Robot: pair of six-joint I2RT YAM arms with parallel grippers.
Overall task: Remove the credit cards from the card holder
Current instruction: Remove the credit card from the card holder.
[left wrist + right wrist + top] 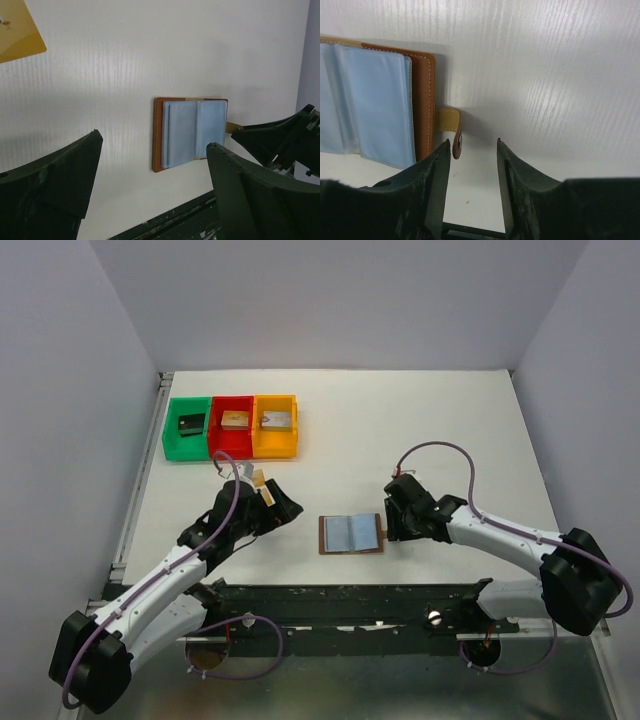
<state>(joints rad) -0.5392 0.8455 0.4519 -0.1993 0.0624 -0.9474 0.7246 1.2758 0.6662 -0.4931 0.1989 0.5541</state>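
The brown card holder (350, 534) lies open on the table, pale blue pockets up, its snap tab (384, 531) pointing right. I cannot tell separate cards inside the pockets. One tan-gold credit card (258, 478) lies on the table by my left wrist and shows in the left wrist view (15, 30). My left gripper (285, 508) is open and empty, left of the card holder (190, 132), apart from it. My right gripper (390, 527) is open at the holder's right edge (422, 100). The tab (451, 127) lies just inside the left finger (437, 170).
Green (170, 430), red (232, 448) and orange (276, 450) bins stand in a row at the back left, each with a small block inside. A black rail (350, 600) runs along the near table edge. Grey walls enclose the table.
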